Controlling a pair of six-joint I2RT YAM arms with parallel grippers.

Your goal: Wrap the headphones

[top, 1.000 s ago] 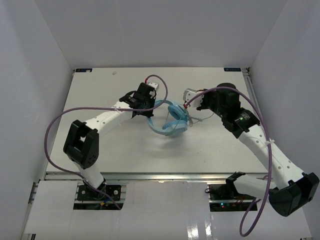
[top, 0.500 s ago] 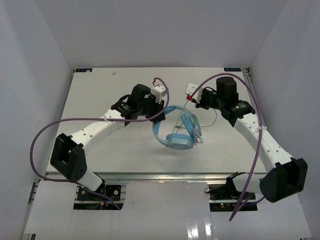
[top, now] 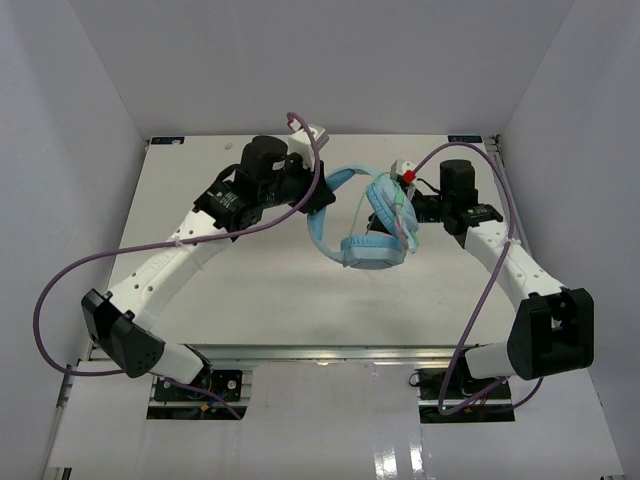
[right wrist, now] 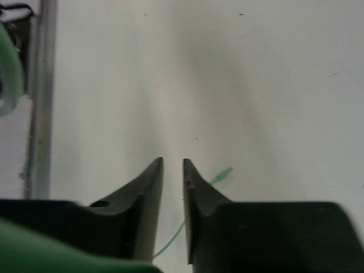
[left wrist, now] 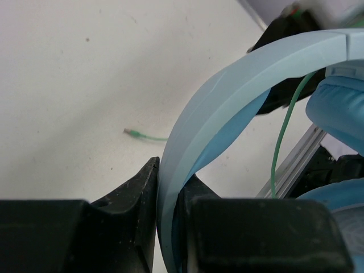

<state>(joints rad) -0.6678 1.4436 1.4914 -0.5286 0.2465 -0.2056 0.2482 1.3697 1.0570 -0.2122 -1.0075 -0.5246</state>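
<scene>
The light blue headphones (top: pixel 366 248) hang above the table between the two arms. My left gripper (top: pixel 322 197) is shut on the headband (left wrist: pixel 227 85), which is clamped between its fingers (left wrist: pixel 169 170). The pale green cord (top: pixel 402 214) lies wound over the upper ear cup (left wrist: pixel 341 108). A loose stretch of cord (left wrist: pixel 280 142) hangs past the band. Its plug (left wrist: pixel 129 132) shows below against the table. My right gripper (top: pixel 418 207) is beside the ear cup, its jaws (right wrist: pixel 172 162) a little apart and open. The cord end with the plug (right wrist: pixel 226 170) runs beneath its right finger.
Thick purple arm cables loop at the left (top: pixel 60 285) and right (top: pixel 490 290). The white table (top: pixel 250 285) is ringed by white walls. Its metal edge rail (right wrist: pixel 38 114) shows in the right wrist view.
</scene>
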